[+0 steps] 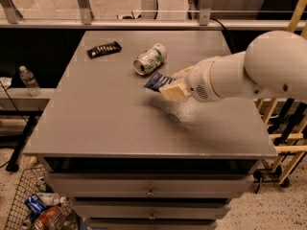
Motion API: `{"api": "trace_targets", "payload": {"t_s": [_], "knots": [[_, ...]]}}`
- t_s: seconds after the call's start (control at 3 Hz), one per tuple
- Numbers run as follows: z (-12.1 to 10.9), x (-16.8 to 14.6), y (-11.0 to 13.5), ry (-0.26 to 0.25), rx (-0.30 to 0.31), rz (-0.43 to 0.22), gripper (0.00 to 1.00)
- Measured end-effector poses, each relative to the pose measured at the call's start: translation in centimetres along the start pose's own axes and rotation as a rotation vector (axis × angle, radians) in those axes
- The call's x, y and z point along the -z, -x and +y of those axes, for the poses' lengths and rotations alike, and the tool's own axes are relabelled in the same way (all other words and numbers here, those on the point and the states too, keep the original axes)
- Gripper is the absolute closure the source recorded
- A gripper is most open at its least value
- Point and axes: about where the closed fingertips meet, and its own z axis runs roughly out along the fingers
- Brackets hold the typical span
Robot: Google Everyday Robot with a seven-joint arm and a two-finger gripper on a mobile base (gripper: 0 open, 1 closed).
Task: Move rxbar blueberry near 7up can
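The white arm (249,73) stretches over the table (105,114), pincer (171,88) clamped on the rxbar blueberry (156,81).

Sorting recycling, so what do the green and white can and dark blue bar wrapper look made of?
Green and white drink can: likely thin metal, shiny silver end. Flat dark blue bar wrapper: probably printed plastic film, thin, held in the gripper near the can.

Right part of the rxbar blueberry (154,81) is hidden by the gripper (168,86), which is clamped on it just beside the 7up can (150,59). Wrapper lettering is too small to be read. The arm (259,71) is cut off at the right edge. Marks on the black bar (104,49) are blurred. The wire basket (17,202) is cropped bottom left.
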Motion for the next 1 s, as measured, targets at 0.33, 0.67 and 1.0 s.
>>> {"api": "trace_targets", "payload": {"t_s": [0.33, 0.67, 1.0], "knots": [[-0.3, -0.2, 0.0, -0.004, -0.007, -0.005, 1.0], [-2.1, -0.8, -0.3, -0.035, -0.044, -0.022, 1.0], [-4.7, -1.9, -0.5, -0.075, -0.078, -0.04, 1.0]]}}
